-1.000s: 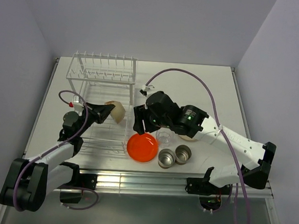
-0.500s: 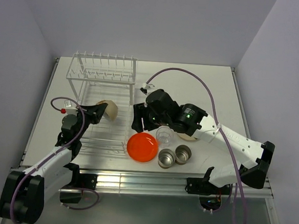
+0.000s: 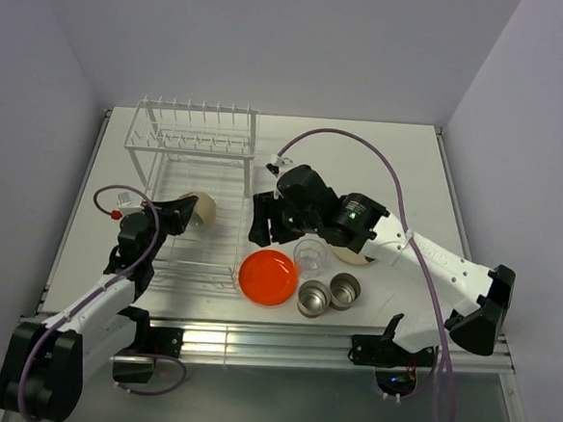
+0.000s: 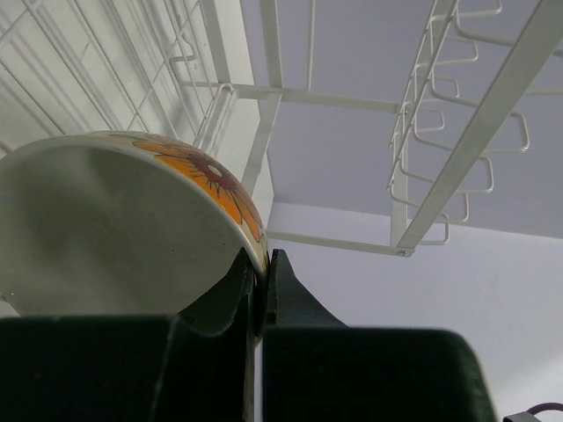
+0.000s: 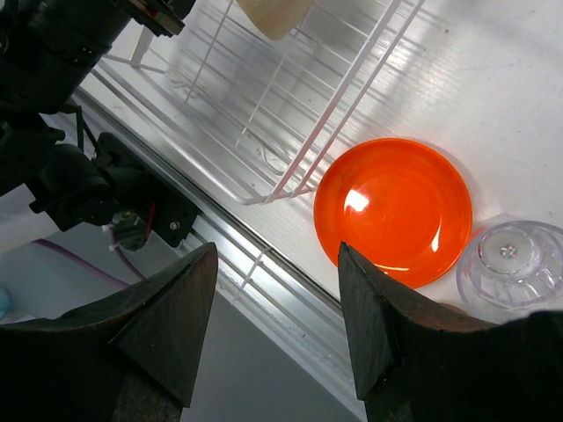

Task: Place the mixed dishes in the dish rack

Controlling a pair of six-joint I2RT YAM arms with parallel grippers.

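My left gripper [image 3: 187, 210] is shut on the rim of the white-beige bowl [image 3: 203, 208], which it holds on edge over the basket of the white wire dish rack [image 3: 199, 147]. The left wrist view shows its fingers [image 4: 237, 281] pinching the flower-painted rim of the bowl [image 4: 106, 229]. My right gripper [image 3: 261, 231] is open and empty above the rack's right edge. The orange-red plate [image 3: 267, 276] lies just beyond it, also in the right wrist view [image 5: 393, 211]. The clear glass [image 3: 309, 254] and two steel cups [image 3: 313, 297] [image 3: 345, 291] stand to the plate's right. The cream plate [image 3: 353, 260] is mostly hidden under the right arm.
The rack's raised prong row [image 3: 197, 109] stands at the far end. The table's metal front rail [image 3: 253, 337] runs close in front of the plate and cups. The right arm's purple cable [image 3: 363, 144] loops over the back right of the table.
My left arm has drawn the bowl leftward, further over the rack basket. My right gripper has shifted slightly and stays open.
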